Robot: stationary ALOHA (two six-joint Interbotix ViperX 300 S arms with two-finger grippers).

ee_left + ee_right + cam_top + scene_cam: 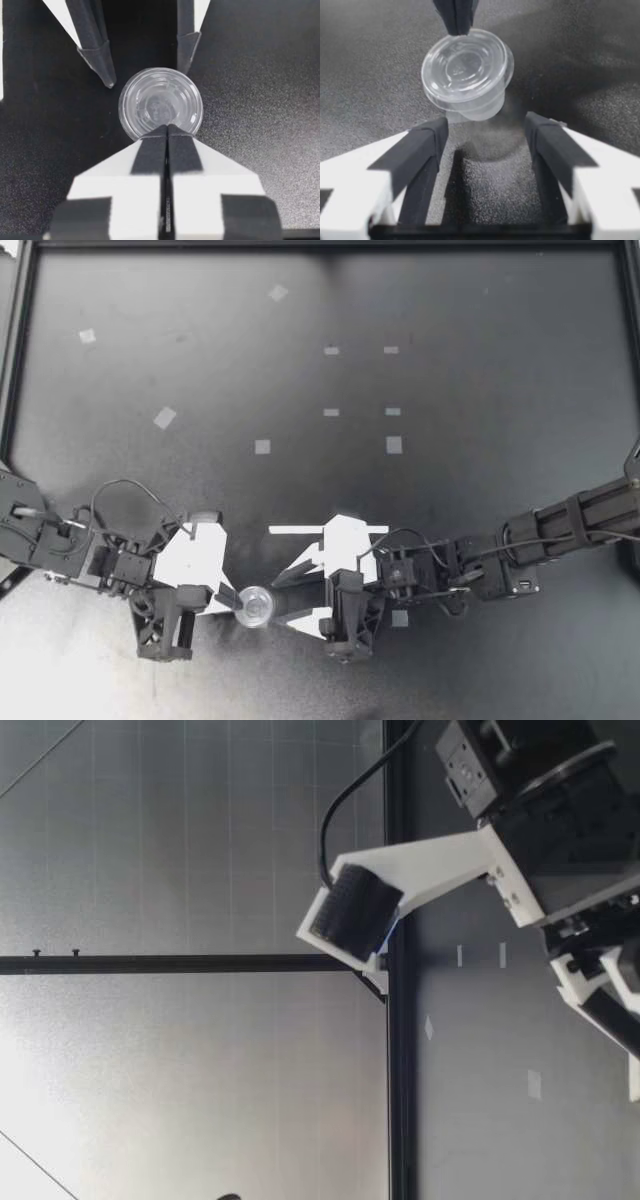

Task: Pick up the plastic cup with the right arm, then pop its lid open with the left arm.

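Top view: my left gripper (228,600) is pinched closed on the rim of the clear lidded cup (255,607), which sits near the middle of the bench's (480,490) near edge. My right gripper (290,597) is spread wide, and the cup stands just ahead of its fingertips.

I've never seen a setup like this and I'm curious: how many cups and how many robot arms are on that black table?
Clear cup with lid: 1
Robot arms: 2, the left arm and the right arm
Total: 3
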